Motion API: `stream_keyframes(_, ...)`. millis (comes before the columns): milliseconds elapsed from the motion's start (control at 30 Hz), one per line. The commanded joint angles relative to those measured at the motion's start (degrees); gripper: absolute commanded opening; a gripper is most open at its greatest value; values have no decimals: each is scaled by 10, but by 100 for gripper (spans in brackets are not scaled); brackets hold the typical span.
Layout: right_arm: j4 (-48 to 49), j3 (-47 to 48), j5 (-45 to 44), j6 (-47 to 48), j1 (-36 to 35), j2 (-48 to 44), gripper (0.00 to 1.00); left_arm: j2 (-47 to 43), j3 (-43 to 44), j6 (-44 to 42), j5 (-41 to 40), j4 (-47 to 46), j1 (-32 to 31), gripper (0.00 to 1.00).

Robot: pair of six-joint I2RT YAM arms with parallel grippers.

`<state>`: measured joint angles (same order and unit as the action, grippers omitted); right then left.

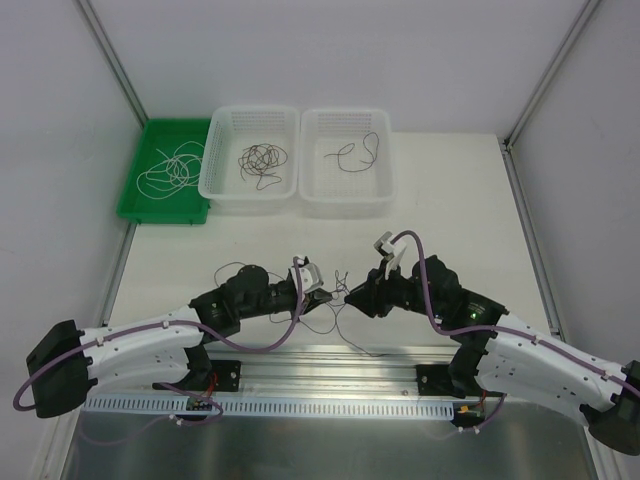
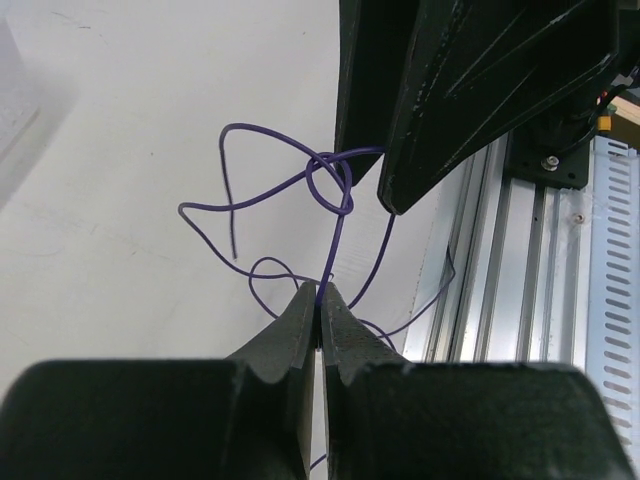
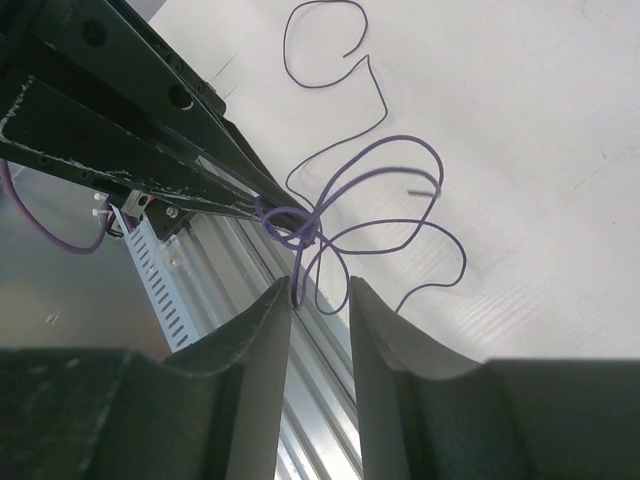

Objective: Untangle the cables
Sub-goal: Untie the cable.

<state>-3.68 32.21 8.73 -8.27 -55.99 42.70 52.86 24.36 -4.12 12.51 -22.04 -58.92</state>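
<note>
Left wrist view has the left gripper (image 2: 320, 297) pinching a strand of the cables (image 2: 333, 186) just under their knot, above the near edge of the bench (image 1: 450, 210), while the right gripper (image 3: 321, 292) stands spread around another strand, so loosening the knot probably calls for closing it, then pulling apart.

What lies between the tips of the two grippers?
A small knot of the cables, with the left gripper shut on one strand; both wrist views show it.
</note>
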Motion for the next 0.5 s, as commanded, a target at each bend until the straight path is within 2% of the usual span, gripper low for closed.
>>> stream_keyframes(0, 15, 5, -7, 3, 2, -10, 32, -14, -8, 15, 0, -44, -4, 0)
stream_keyframes(267, 51, -5, 2, 0, 1, -10, 17, -27, -15, 21, 14, -45, -4, 0)
stream_keyframes(467, 40, 8, 9, 12, 2, -10, 2, -24, -15, 18, 32, -28, -4, 0)
